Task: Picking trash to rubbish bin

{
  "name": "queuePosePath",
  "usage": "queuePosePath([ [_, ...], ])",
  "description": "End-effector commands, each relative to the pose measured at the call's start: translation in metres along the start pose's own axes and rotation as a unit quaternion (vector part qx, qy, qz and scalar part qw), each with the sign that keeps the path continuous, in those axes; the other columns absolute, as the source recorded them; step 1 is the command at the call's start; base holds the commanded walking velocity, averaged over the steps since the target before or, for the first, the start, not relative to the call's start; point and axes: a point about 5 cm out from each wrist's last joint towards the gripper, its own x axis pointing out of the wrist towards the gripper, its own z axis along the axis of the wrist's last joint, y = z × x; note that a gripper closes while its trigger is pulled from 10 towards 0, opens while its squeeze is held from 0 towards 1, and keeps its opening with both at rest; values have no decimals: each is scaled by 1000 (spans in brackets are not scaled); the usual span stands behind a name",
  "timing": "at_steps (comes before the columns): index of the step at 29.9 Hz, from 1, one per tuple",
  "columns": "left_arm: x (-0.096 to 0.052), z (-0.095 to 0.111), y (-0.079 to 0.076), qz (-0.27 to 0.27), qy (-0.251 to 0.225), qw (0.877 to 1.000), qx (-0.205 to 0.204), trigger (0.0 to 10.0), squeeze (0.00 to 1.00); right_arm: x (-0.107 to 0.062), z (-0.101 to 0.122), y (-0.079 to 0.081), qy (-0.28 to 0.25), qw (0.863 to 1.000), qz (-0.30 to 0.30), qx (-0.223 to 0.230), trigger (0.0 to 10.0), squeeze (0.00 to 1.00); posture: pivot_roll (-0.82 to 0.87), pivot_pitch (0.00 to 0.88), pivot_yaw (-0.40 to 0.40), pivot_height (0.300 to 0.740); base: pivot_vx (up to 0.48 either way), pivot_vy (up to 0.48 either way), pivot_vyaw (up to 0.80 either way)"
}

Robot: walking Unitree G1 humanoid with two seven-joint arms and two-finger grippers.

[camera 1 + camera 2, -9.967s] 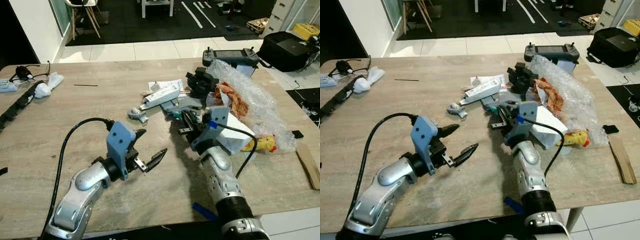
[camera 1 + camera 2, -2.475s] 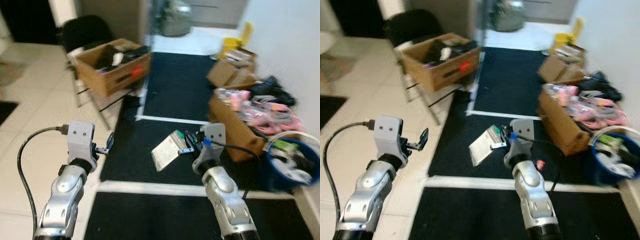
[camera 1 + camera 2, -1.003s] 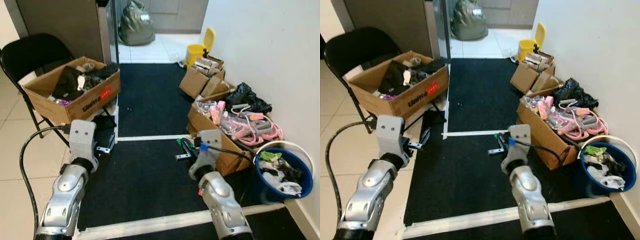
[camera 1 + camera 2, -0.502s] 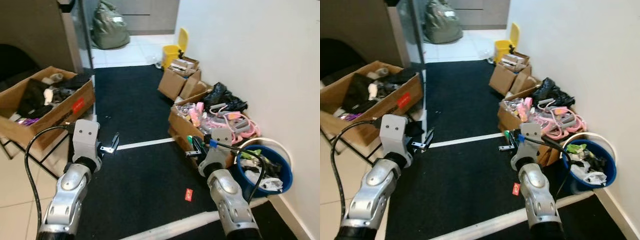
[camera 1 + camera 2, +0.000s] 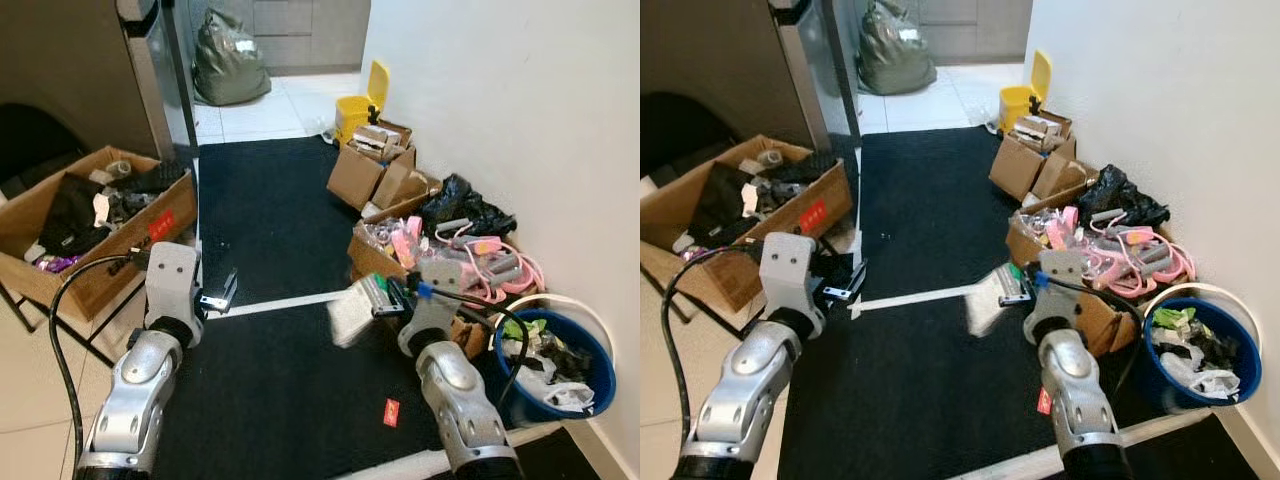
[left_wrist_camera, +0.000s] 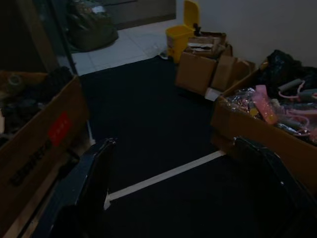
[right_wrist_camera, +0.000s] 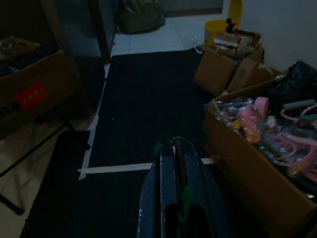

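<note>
My right gripper [image 5: 383, 297] is shut on a flat white packet with a green edge [image 5: 354, 310], held out over the black mat [image 5: 270, 390]. In the right wrist view the two fingers [image 7: 174, 188] lie pressed together with a green sliver between them. The blue rubbish bin [image 5: 590, 392] with a white rim stands to the right of that gripper by the wall, holding mixed trash. A small red scrap [image 5: 391, 411] lies on the mat below the right arm. My left gripper [image 5: 218, 294] is raised at the left, open and empty, its fingers [image 6: 94, 183] spread wide.
A cardboard box of pink items [image 5: 375, 255] stands just behind the right gripper. More boxes [image 5: 375, 175] and a black bag [image 5: 455, 210] line the white wall. A box of clothes [image 5: 90, 235] sits at the left. White tape [image 5: 275, 303] crosses the mat.
The camera has shifted, and the bin and boxes lie a little further right in view. The packet now shows broad and flat to the left of the right gripper.
</note>
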Motion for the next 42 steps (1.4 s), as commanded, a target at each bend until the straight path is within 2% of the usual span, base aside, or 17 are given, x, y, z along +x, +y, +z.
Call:
queuePosePath([
  [1, -2, -2, 4, 8, 6, 1000, 3, 10000, 0, -1, -4, 3, 6, 1000, 3, -1, 10000, 0, -28, 87, -12, 740, 334, 0, 0],
  [22, -1, -2, 2, -3, 8, 1000, 5, 10000, 0, 1, -4, 3, 6, 1000, -3, 2, 10000, 0, -25, 104, -15, 740, 333, 0, 0],
  [25, 4, 0, 3, -6, 4, 1000, 4, 10000, 0, 1, -3, 3, 5, 1000, -4, 1, 10000, 0, -23, 109, -11, 740, 334, 0, 0],
  [26, 14, 8, 7, -14, -9, 1000, 12, 10000, 0, 2, -1, 3, 1, 1000, -4, 3, 10000, 0, -21, 106, -14, 740, 334, 0, 0],
  [28, 25, 19, 14, -17, -23, 999, 21, 10000, 0, 3, 0, 4, -2, 1000, -2, 3, 10000, 0, -22, 103, -10, 740, 334, 0, 0],
  [29, 25, 19, 14, -17, -23, 999, 21, 10000, 0, 3, 0, 4, -2, 1000, -2, 3, 10000, 0, -22, 103, -10, 740, 334, 0, 0],
  [30, 36, 32, 23, -20, -38, 999, 26, 10000, 0, 4, 1, 3, -3, 1000, -4, 3, 10000, 0, -18, 107, -8, 740, 334, 0, 0],
  [33, 42, 40, 29, -24, -47, 998, 33, 10000, 0, 4, 2, 3, -5, 1000, -6, 5, 10000, 0, -15, 104, -10, 740, 334, 0, 0],
  [34, 53, 57, 43, -22, -63, 997, 44, 10000, 0, 5, 3, 3, -6, 1000, -6, 5, 10000, 0, -13, 100, -8, 740, 334, 0, 0],
  [37, 58, 66, 50, -21, -71, 996, 56, 10000, 0, 5, 2, 3, -6, 1000, -5, 4, 10000, 0, -12, 102, -3, 740, 331, 0, 0],
  [42, 63, 72, 51, -28, -78, 994, 64, 10000, 0, 5, 3, 3, -8, 1000, -6, 6, 10000, 0, -9, 100, -6, 740, 332, 0, 0],
])
